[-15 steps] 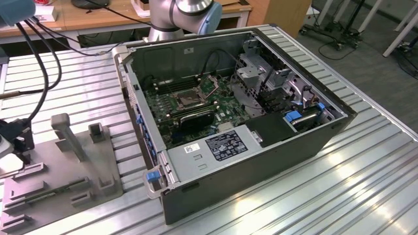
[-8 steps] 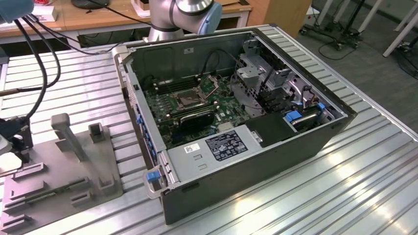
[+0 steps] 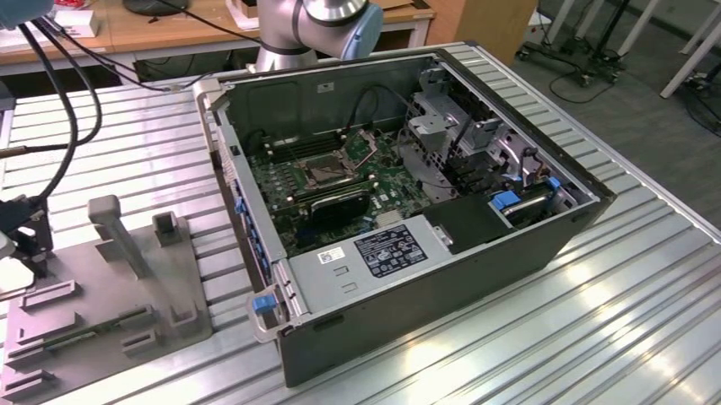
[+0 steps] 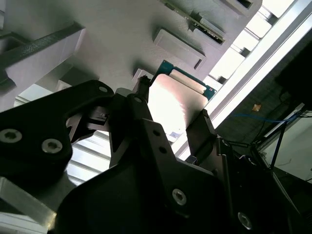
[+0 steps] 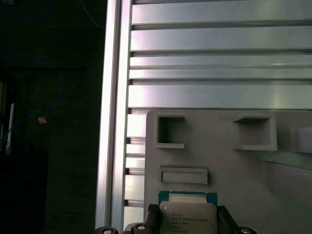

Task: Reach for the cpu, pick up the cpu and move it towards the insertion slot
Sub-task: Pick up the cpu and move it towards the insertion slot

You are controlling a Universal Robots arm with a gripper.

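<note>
While the open computer case lies on its side on the slatted aluminium table, the gripper is at the grey plastic tray, which sits at the exterior view's left, well apart from the case. Both wrist views show the pincer drawn in narrow, with its two dark fingers set against opposite edges of the cpu, so the chip sits clamped between them. The cpu is a thin square with a pale, shiny metal face and a green board edge along the side away from the fingers. It is raised off the tray. In the first wrist view the cpu lies over the tray's flat grey surface, just beside a low rectangular raised block. Two open square recesses lie farther along the tray, and beyond them are the table's bright slats and its edge rail. The insertion slot is on the green motherboard inside the case, a silvery square frame with a dark centre. It lies between long black memory slots, and nothing rests in it. The robot arm rises behind the case, at the top of the exterior view.
</note>
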